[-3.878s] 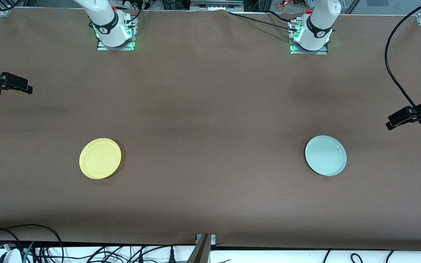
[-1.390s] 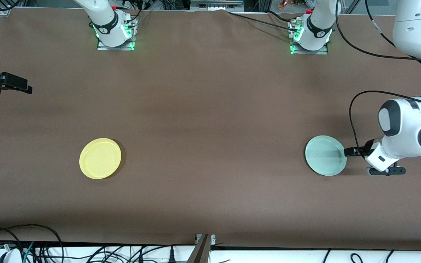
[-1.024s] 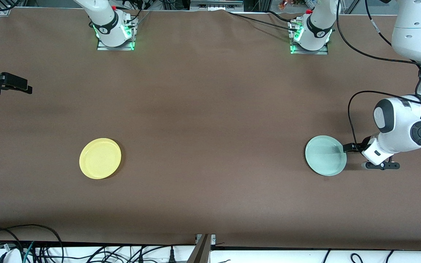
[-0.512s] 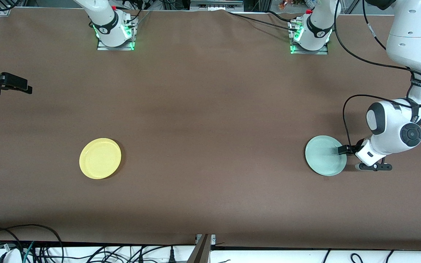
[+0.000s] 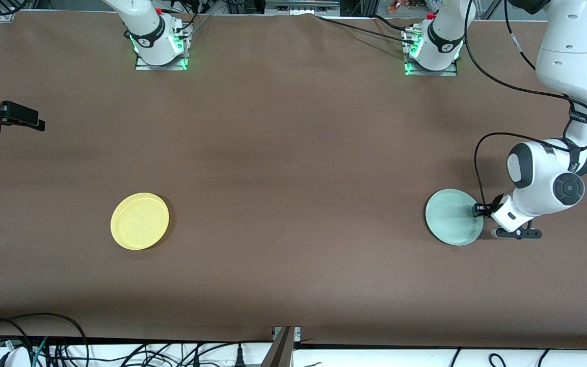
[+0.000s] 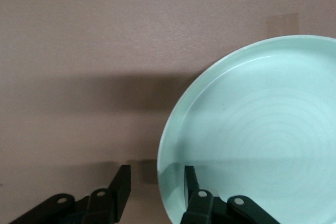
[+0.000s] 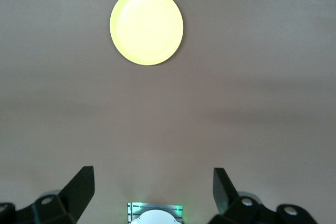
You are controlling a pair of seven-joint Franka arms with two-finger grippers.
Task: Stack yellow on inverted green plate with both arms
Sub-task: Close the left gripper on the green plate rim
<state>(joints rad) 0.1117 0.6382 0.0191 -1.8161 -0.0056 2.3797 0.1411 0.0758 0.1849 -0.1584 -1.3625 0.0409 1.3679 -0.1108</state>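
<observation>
Our left gripper [image 6: 153, 184] is down at the table, straddling the rim of the green plate [image 5: 453, 217] at the plate's edge toward the left arm's end of the table. The left wrist view shows what the front view hides: one finger [image 6: 189, 182] stands inside the plate and the other outside on the brown cover, with a gap on either side of the rim, so the jaws are part-closed and not yet pinching it. From the front we see only a black tip at the plate's edge under the bent white left arm [image 5: 545, 183].

The green plate sits right way up, hollow facing upward, near the left arm's end of the table [image 5: 293, 153] and in its nearer half.

Our right gripper [image 5: 10, 117] waits in the air over the table's edge at the right arm's end. Its wrist view shows the fingers spread wide with nothing between them, looking down on the yellow plate [image 7: 146, 26]. That plate [image 5: 139, 220] lies right way up toward the right arm's end, well apart from the green one and level with it.
</observation>
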